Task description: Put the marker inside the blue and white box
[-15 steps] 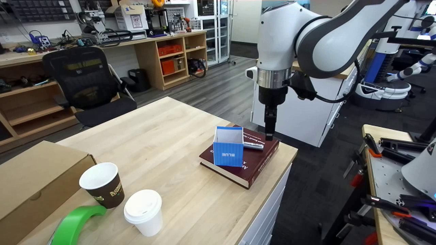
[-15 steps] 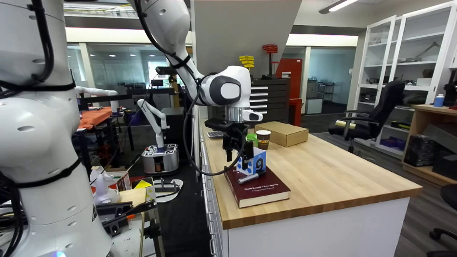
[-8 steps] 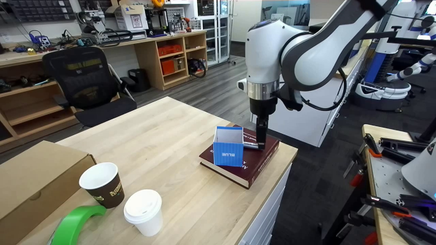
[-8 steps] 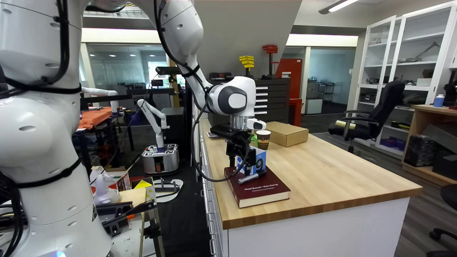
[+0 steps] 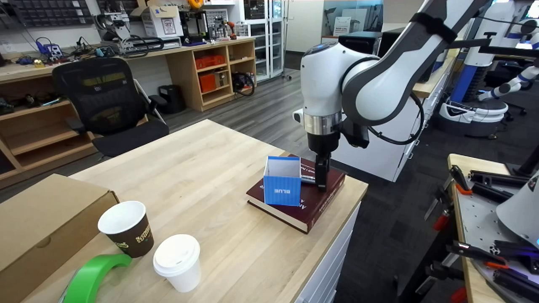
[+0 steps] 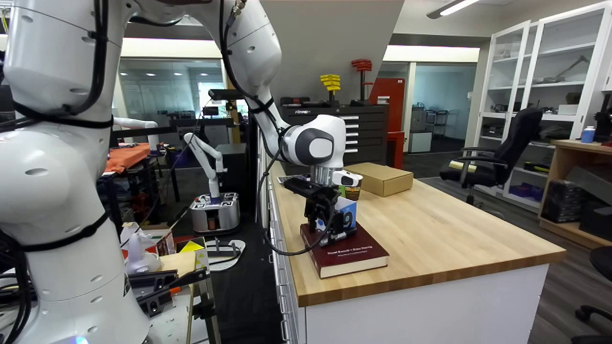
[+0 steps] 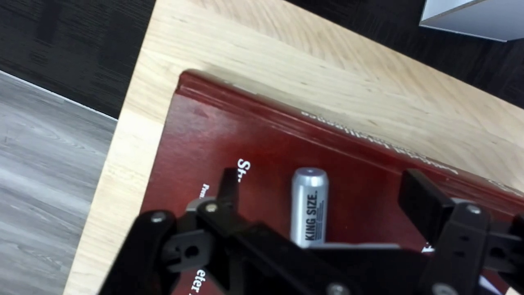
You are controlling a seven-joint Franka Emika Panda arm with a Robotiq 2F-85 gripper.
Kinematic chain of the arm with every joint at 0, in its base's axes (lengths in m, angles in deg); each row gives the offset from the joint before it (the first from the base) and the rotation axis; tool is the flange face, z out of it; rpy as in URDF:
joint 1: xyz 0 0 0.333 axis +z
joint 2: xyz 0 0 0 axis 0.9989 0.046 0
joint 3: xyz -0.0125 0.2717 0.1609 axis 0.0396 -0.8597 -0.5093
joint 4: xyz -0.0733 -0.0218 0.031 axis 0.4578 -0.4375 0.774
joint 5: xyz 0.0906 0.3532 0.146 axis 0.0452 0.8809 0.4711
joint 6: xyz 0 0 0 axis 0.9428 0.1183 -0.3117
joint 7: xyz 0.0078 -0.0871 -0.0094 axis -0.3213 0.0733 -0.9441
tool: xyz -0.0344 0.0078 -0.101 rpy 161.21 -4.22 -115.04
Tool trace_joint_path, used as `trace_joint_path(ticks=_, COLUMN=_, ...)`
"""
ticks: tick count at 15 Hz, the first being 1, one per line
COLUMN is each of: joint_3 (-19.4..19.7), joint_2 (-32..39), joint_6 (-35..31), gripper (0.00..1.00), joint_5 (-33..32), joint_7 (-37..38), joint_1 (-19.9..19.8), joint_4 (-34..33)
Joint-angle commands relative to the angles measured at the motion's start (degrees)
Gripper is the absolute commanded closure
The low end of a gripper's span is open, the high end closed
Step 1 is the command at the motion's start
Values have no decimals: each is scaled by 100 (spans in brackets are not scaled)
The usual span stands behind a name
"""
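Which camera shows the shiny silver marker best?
The wrist view: the marker looks biggest there and "KING SIZE" is readable, though one end is hidden. In both exterior views it's a small silver bit, partly covered by the tool.

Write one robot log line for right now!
gripper: open, jaws either side of marker | marker: on dark-red book | blue-and-white box: marker outside

a ceiling light [image 6: 460,7] is glowing overhead, the red book [image 7: 360,194] is catching pale glare, and its spine lettering [image 7: 370,140] is looking blurred
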Motion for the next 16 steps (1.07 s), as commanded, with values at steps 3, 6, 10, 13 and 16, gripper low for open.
trace_joint_path(ticks=3, joint_3=90, joint_2=71, joint_6=-180, gripper=26, joint_5=88, joint_7=67, joint_1=39, joint_4=-57)
trace_joint_path(ticks=6, joint_3=99, joint_2=91, joint_6=-177, gripper=45, joint_5=77, joint_7=38, joint_1=34, joint_4=-101)
trace_joint_path(ticks=10, joint_3=91, joint_2=164, joint_6=-163, gripper=72, joint_5=88, joint_7=-4, joint_1=26, joint_4=-160)
trace_joint_path(ticks=13, joint_3=87, joint_2=242, joint_6=-146, gripper=91, joint_5=86, joint_7=-28, joint_1=27, joint_4=-188)
trace_joint_path(ticks=16, joint_3=101, joint_2=251, joint_6=-151, gripper=93, joint_5=76, joint_7=-20, joint_1=26, joint_4=-194)
